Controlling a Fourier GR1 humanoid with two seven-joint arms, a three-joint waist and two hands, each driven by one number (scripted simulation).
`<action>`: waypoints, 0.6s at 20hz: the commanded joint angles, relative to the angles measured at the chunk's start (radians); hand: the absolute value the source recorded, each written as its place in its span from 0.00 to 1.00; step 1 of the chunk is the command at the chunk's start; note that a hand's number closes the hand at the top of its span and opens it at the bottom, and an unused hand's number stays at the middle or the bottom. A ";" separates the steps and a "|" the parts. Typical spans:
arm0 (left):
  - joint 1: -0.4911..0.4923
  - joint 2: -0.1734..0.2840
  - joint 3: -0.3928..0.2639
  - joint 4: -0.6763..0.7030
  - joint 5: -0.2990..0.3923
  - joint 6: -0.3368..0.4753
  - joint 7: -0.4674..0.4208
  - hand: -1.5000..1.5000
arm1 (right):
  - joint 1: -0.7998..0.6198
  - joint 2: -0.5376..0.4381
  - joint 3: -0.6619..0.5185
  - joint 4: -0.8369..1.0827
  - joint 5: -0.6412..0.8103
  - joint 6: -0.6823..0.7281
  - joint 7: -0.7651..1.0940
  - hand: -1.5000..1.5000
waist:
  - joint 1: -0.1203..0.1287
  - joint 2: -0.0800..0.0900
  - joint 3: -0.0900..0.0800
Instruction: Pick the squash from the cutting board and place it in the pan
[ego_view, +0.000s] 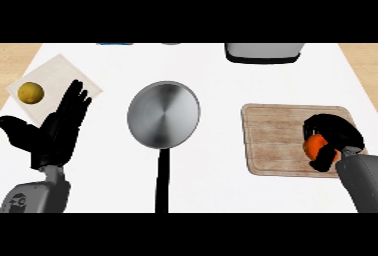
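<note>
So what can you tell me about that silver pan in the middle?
The pan is round, shiny grey metal, with a long straight black handle running toward the robot. It sits flat on the white counter, holding nothing, between the left robot hand and the cutting board. Nothing touches it.

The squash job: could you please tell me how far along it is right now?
Done: the right hand has reached the cutting board and is curled round the orange squash. In hand: the grasp, with the squash still over the board. Left: carrying it to the pan, which holds nothing yet, and releasing it. The left hand rests open at the view's left.
</note>
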 joint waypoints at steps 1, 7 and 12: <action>0.041 -0.023 -0.022 -0.016 -0.022 0.003 -0.021 0.50 | 0.027 0.012 -0.032 -0.089 -0.001 -0.052 0.029 1.00 | -0.003 0.003 0.006; -0.015 0.006 -0.016 0.002 0.009 -0.038 0.012 0.50 | -0.101 0.420 0.253 -0.232 0.155 -0.109 0.346 1.00 | 0.069 -0.002 0.000; -0.047 -0.015 -0.061 0.001 0.004 -0.052 0.027 0.50 | -0.250 0.430 0.419 -0.259 0.188 -0.154 0.538 1.00 | 0.158 -0.007 0.000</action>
